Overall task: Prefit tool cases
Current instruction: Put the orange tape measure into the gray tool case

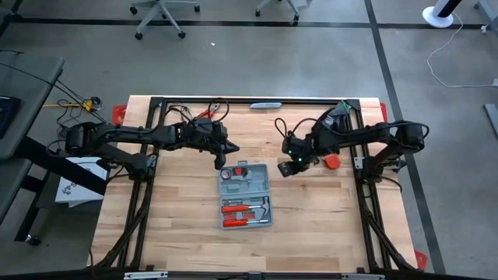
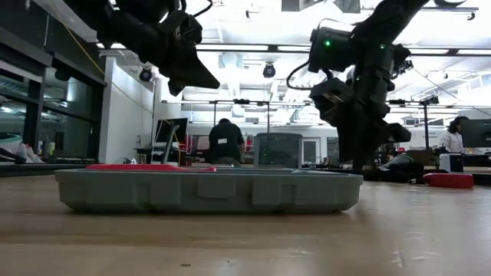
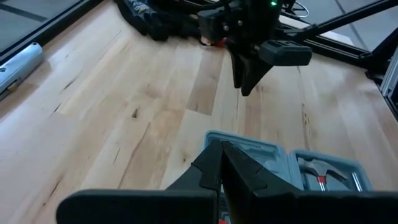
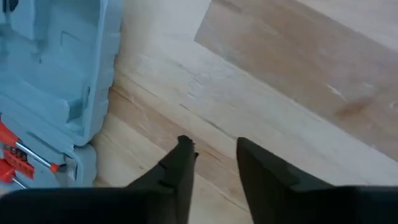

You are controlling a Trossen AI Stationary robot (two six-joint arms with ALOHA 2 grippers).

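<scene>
The grey-blue tool case (image 1: 246, 194) lies open and flat on the wooden table, both halves resting on their backs. Red-handled tools sit in the near half (image 1: 247, 212). In the low view the case (image 2: 207, 190) shows edge-on. My left gripper (image 1: 219, 161) hangs shut above the case's far left corner (image 3: 214, 135), clear of it; its fingers (image 3: 222, 158) are pressed together. My right gripper (image 4: 211, 152) is open and points down at bare table just right of the case's far half (image 4: 56, 68), with nothing between its fingers.
A small red object (image 1: 332, 162) lies on the table right of my right gripper, also seen in the low view (image 2: 449, 180). A black frame (image 1: 257, 101) runs along the table's far and side edges. People stand in the room far behind the table (image 2: 225, 142).
</scene>
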